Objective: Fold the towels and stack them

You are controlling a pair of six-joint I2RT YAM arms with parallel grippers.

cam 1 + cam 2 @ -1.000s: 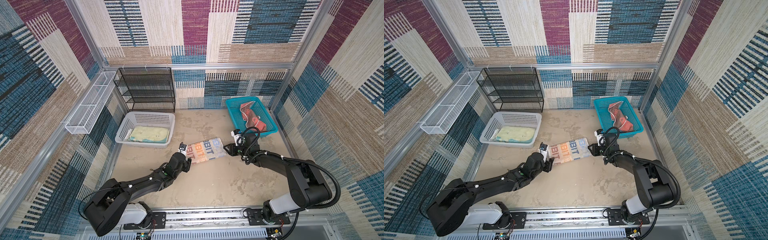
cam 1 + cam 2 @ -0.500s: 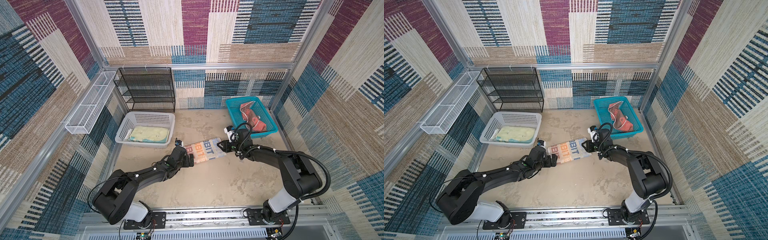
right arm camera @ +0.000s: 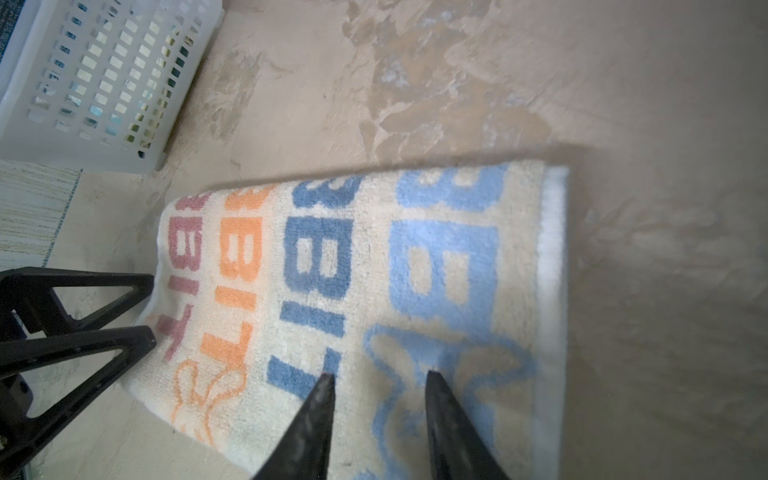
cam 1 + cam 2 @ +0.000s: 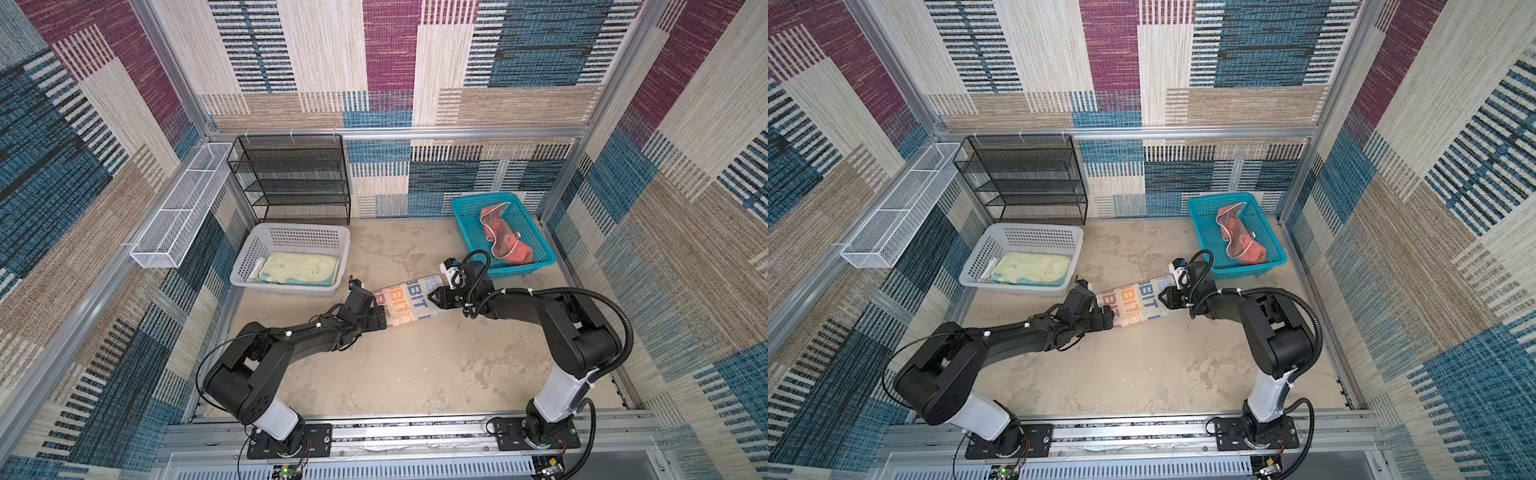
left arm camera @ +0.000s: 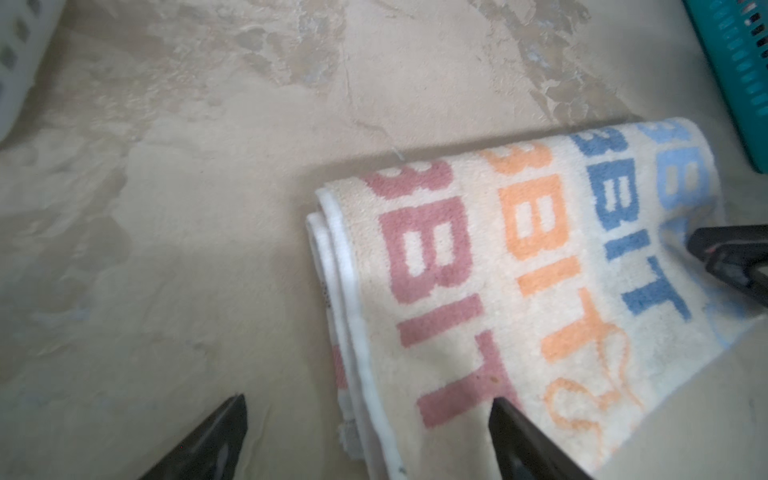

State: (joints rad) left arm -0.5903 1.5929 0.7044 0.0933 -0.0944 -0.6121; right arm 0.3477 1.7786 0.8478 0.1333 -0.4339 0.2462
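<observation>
Both parted | left end effector (image 5: 369, 400) wide, straddling lettered towel (image 5: 540, 270) edge | right end effector (image 3: 380, 375) narrow, above it

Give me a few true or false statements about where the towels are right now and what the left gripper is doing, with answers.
1. The lettered towel lies folded on the table between the left gripper and the right gripper. True.
2. The pale yellow towel is in the teal basket. False: it lies in the white basket; the teal basket holds the coral-orange towel.
3. The left gripper's jaws stand open. True.
4. The lettered towel is stacked on the pale yellow towel. False: it lies on the bare table, outside both baskets.
</observation>
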